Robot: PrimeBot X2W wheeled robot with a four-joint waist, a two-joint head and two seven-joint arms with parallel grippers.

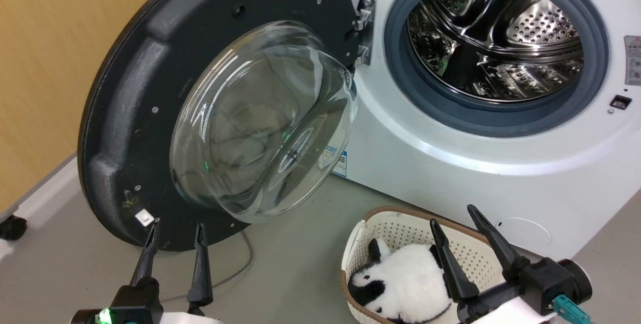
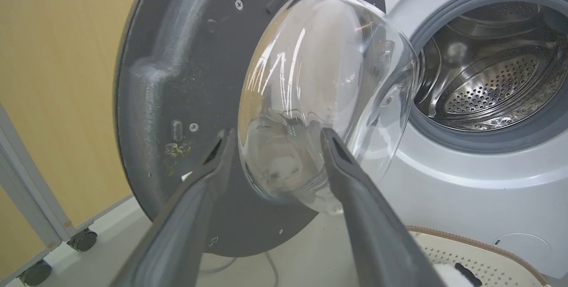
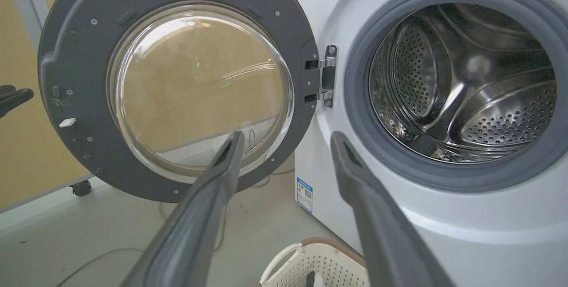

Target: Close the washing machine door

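1. Long dark fingers of the left gripper [image 1: 178, 224] rise from the lower left of the head frame. They are spread apart and empty, their tips at the bottom rim of the large round black washing machine door [image 1: 130, 88].
2. At lower right, the right gripper [image 1: 451, 215] is likewise parted and holds nothing. Its fingers cross in front of a cream perforated plastic laundry basket [image 1: 400, 212] (a black-and-white plush toy [image 1: 405, 274] lies inside).
3. Swung wide open on its metal hinge [image 1: 365, 28] at top centre, the door takes up the upper left and centre of the frame. Its inner face and bulging clear glass bowl window [image 1: 260, 123] are turned toward the camera.
4. To the right stands the big white front-loading washing machine [image 1: 450, 164], its perforated steel drum [image 1: 501, 38] exposed inside the grey rubber gasket [image 1: 501, 123]. A small blue label [image 1: 340, 161] and a round cap [image 1: 526, 234] sit low on its front.
5. In the right wrist view, the left gripper's fingertips [image 3: 13, 98] show at the left edge, just beside the door's outer rim, with a sliver of yellow wall [image 3: 22, 145] between them.
6. A thin grey cable [image 1: 235, 274] trails over the pale floor [image 1: 300, 264] beneath the door.
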